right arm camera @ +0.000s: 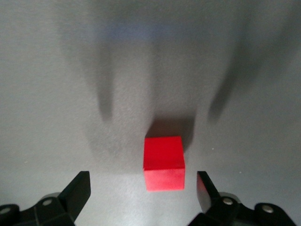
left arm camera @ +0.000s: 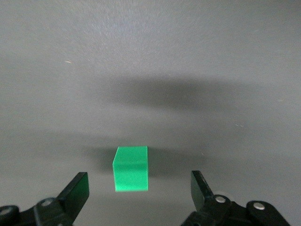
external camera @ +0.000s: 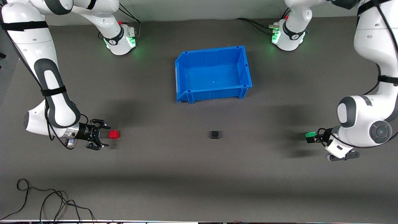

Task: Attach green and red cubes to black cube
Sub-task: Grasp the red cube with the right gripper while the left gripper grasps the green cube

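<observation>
Both grippers lined up, nothing gripped yet
Your right gripper (external camera: 105,136) gapes around red cube (external camera: 114,134), left gripper (left arm camera: 141,195) around green cube (left arm camera: 131,169); black cube (external camera: 215,134) waits between

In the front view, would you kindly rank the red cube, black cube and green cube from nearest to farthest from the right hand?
1. red cube, just beside the open right hand.
2. black cube, mid-table.
3. green cube, at the left arm's end.

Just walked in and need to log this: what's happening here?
Each arm is lining up on a cube. The right gripper sits open at the small red cube, the left gripper open at the small green cube. Neither is gripped yet. The small matte black cube lies untouched between them, nearer the camera than the blue plastic bin.
</observation>
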Motion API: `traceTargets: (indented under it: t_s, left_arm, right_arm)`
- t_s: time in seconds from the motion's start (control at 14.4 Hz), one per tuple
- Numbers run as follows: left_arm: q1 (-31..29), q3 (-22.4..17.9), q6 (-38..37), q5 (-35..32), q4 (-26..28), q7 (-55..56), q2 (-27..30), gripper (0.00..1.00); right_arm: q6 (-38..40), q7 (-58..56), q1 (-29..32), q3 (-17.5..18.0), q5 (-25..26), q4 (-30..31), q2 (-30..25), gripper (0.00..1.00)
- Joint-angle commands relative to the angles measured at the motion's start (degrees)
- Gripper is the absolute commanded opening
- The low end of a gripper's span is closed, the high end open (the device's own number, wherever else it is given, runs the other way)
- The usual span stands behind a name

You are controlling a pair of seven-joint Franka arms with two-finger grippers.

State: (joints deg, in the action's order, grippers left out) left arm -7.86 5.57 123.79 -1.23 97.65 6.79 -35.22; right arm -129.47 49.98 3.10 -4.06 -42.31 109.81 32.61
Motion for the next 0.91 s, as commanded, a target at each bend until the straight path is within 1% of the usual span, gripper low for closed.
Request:
traceTargets:
  t_s: [0.0, 0.07, 0.14, 0.28, 0.35, 0.42, 0.56, 0.63, 0.7, 0.84]
  left_arm:
    - [-0.2, -0.1, 1.2, -0.6, 0.5, 1.4, -0.9, 0.90]
    - [-0.1, -0.1, 1.3, -0.5, 1.5, 1.5, -0.9, 0.77]
    - [-0.4, -0.1, 1.3, -0.6, 1.9, 1.5, -0.9, 0.73]
    - [-0.3, -0.2, 0.9, -1.1, 2.1, 1.5, -0.9, 0.72]
    - [-0.3, -0.1, 1.0, -1.2, 2.5, 1.5, -0.9, 0.72]
    - [-0.2, -0.2, 1.1, -1.2, 2.9, 1.5, -0.9, 0.72]
    - [-0.3, -0.2, 0.9, -1.4, 3.2, 1.4, -0.7, 0.71]
    - [-0.3, -0.2, 1.1, -2.4, 3.1, 1.4, -0.7, 0.70]
    - [-0.2, -0.2, 1.5, -3.9, 2.9, 1.5, -0.8, 0.70]
    - [-0.3, -0.1, 3.7, -4.6, 3.0, 1.5, -1.0, 0.70]
  right_arm:
    - [-1.0, -2.6, -0.4, -0.1, -2.9, 0.0, 1.0, 1.00]
    - [-1.0, -2.6, -0.4, -0.1, -2.9, 0.0, 1.2, 0.99]
    - [-1.0, -2.6, -0.5, -0.1, -2.9, 0.0, 1.4, 0.98]
    - [-1.0, -2.6, -0.5, -0.1, -2.9, 0.0, 1.5, 0.83]
    - [-1.0, -2.6, -0.5, 0.0, -2.9, 0.0, 1.5, 0.74]
    - [-0.9, -2.6, -0.5, 0.0, -2.9, 0.0, 1.5, 0.62]
    - [-0.9, -2.6, -0.5, -0.1, -2.9, 0.0, 1.5, 0.47]
    - [-0.9, -2.6, -0.5, -0.1, -2.9, -0.1, 1.5, 0.43]
    - [-0.9, -2.5, -0.5, 0.0, -2.9, -0.1, 1.5, 0.42]
    - [-0.7, -2.3, -0.5, 0.0, -2.9, -0.2, 1.5, 0.42]
